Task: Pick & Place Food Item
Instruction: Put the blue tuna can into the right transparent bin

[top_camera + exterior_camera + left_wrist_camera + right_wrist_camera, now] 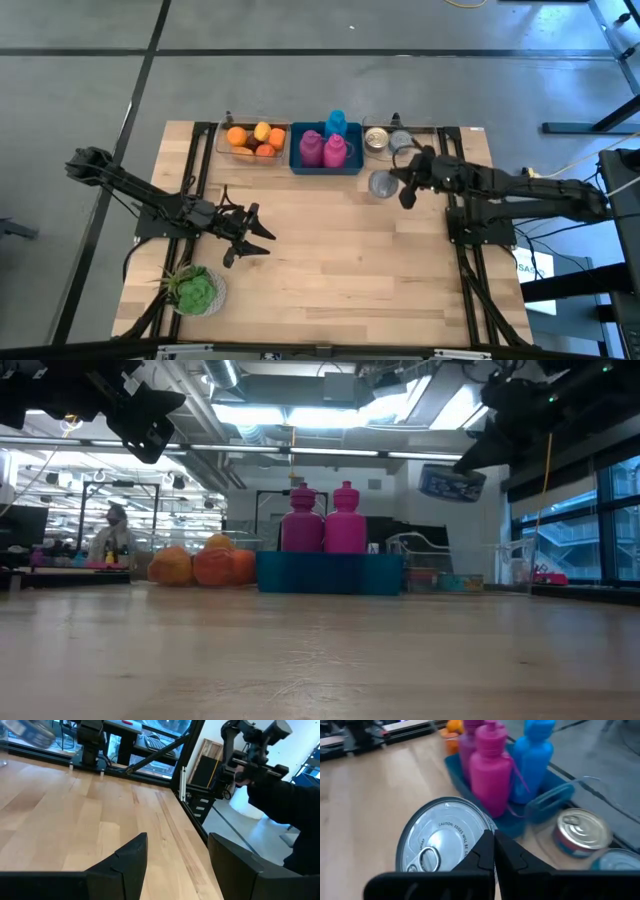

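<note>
The right gripper (pixel 494 851), fingers pressed together, holds a can (pixel 442 842) beside the blue tray (pixel 325 165); the left gripper (pixel 243 238) is half open.

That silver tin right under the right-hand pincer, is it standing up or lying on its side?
Upright. The can shows its round lid and pull tab facing up, seen past the right pincer, whose fingers are closed together.

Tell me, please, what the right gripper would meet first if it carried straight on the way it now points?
Most likely the pink bottles, past the silver can held in the right gripper, whose fingers look closed together over the can's pull-tab lid. The gap between them is unclear. The pink bottles stand beyond the can.
</note>
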